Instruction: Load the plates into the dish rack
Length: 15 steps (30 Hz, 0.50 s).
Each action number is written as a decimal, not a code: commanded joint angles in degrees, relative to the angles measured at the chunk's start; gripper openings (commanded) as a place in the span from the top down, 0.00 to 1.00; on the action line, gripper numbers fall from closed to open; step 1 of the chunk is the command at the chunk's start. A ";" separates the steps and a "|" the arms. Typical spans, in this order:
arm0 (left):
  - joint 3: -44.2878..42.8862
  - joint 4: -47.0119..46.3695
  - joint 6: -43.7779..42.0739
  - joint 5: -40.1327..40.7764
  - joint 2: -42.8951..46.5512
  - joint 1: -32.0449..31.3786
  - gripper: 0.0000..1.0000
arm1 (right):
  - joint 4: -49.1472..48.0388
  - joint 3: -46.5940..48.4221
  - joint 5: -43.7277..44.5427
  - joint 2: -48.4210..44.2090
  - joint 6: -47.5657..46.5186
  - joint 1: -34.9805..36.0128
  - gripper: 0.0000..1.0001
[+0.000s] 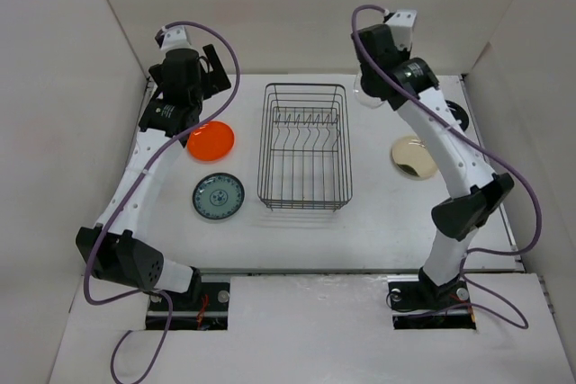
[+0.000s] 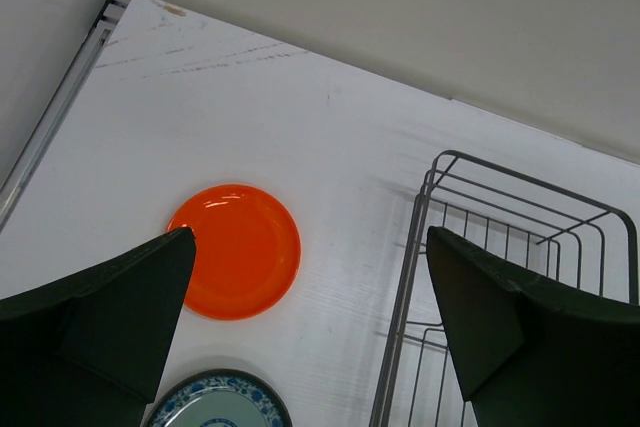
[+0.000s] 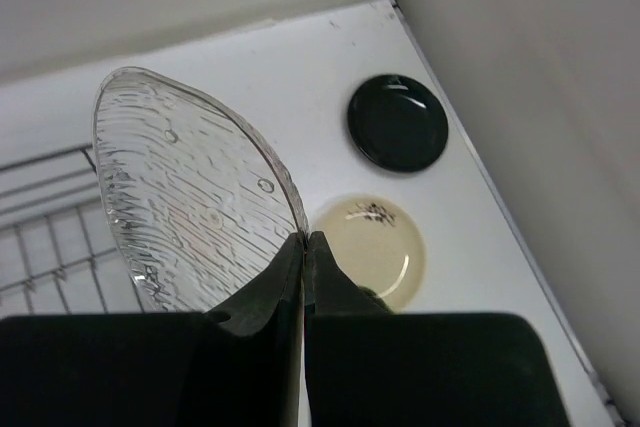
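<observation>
Clear glass plate (image 3: 190, 197), ribbed and bubbled, held tilted over the far edge of the surface (image 1: 378, 231), right jaws clamped on its rim, dish rack (image 1: 304, 146) mid-surface, left jaws wide apart, holding nothing.

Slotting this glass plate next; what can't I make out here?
Top view: right end effector and its clear glass plate, mostly hidden by the wrist; black plate, half behind the forearm.
Right wrist: dish rack, cut off left, partly behind the glass.
Left wrist: blue-green plate, cut by bottom edge.
</observation>
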<state>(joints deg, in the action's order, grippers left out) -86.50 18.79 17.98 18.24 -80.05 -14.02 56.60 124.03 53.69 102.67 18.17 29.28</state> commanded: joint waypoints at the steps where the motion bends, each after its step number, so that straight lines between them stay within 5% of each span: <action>1: -3.50 -0.07 1.18 1.54 0.33 0.13 0.00 | 5.27 0.24 8.79 2.17 1.95 3.15 1.00; 15: -4.03 0.46 1.71 1.54 0.86 0.13 0.00 | 10.02 5.61 7.48 13.95 5.03 8.34 1.00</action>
<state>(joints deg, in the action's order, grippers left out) -88.14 20.10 19.18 18.74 -80.23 -14.02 65.58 125.82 59.57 115.90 22.04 37.60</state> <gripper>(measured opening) 0.997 0.023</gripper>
